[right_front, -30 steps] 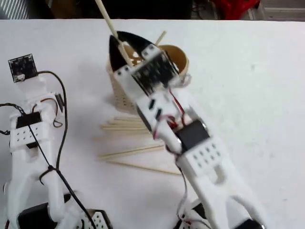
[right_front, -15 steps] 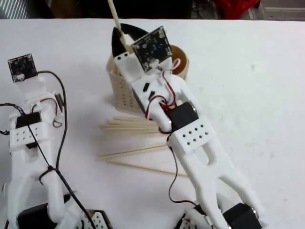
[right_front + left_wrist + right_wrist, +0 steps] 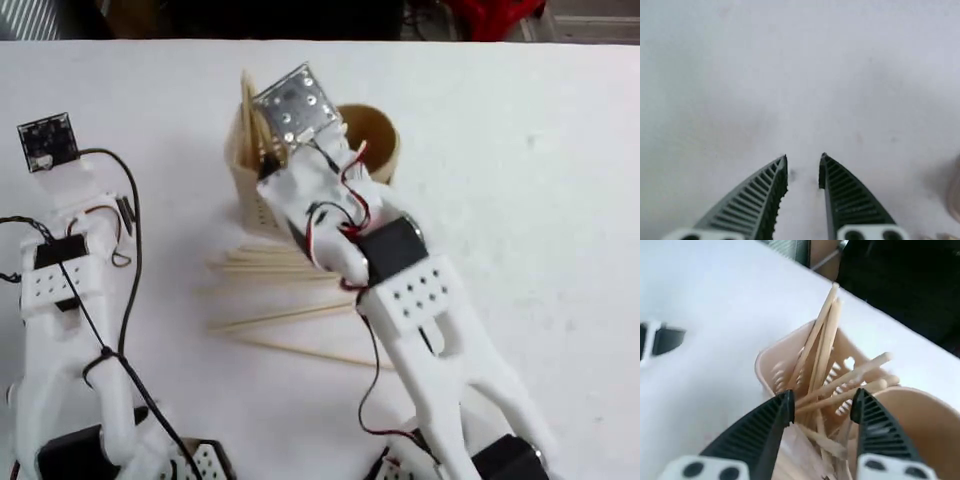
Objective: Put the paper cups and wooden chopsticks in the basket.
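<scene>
Several chopsticks [image 3: 822,347] in basket [image 3: 771,360], right tool [image 3: 824,400] parted above them, left tool [image 3: 803,159] parted over table [image 3: 790,60]

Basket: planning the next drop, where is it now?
High view: the basket stands at the table's far middle, under the right tool, a paper cup inside it, loose chopsticks nearer the arms.

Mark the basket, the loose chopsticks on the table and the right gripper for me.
basket [image 3: 771,371], right wrist view, inner slotted wall near the rim.
loose chopsticks [image 3: 270,318], high view, middle of one stick lying outside the basket.
right gripper [image 3: 823,392], right wrist view, midway between its open fingertips.
</scene>
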`<state>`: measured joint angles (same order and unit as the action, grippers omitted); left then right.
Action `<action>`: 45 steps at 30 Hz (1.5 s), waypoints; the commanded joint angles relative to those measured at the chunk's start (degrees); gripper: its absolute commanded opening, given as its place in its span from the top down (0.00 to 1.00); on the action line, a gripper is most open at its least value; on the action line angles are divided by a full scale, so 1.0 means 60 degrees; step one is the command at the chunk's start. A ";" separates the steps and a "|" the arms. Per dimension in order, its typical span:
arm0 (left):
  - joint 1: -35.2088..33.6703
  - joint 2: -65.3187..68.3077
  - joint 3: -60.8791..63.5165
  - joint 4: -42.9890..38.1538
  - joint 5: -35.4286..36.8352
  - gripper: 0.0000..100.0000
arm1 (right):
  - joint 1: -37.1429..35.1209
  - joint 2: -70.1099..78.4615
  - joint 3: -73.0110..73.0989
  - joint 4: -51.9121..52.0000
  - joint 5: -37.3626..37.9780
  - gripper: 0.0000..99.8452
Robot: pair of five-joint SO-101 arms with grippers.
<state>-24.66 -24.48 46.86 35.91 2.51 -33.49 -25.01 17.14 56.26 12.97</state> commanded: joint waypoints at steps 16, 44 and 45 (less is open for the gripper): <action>-0.0139 -0.0256 0.0850 0.0220 -0.0103 0.88 | -0.1531 -0.0051 0.4337 0.0447 0.3604 0.81; -0.0081 -0.0359 0.0425 0.0703 -0.1201 0.88 | 0.0564 -0.3670 0.1070 0.3026 0.2095 0.81; -0.0066 -0.0359 0.0103 0.1158 -0.1333 0.88 | 0.0593 -0.4183 0.1084 0.3407 0.2139 0.81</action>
<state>-25.19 -24.48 52.40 37.41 -2.42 -30.86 -39.78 26.46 71.82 26.68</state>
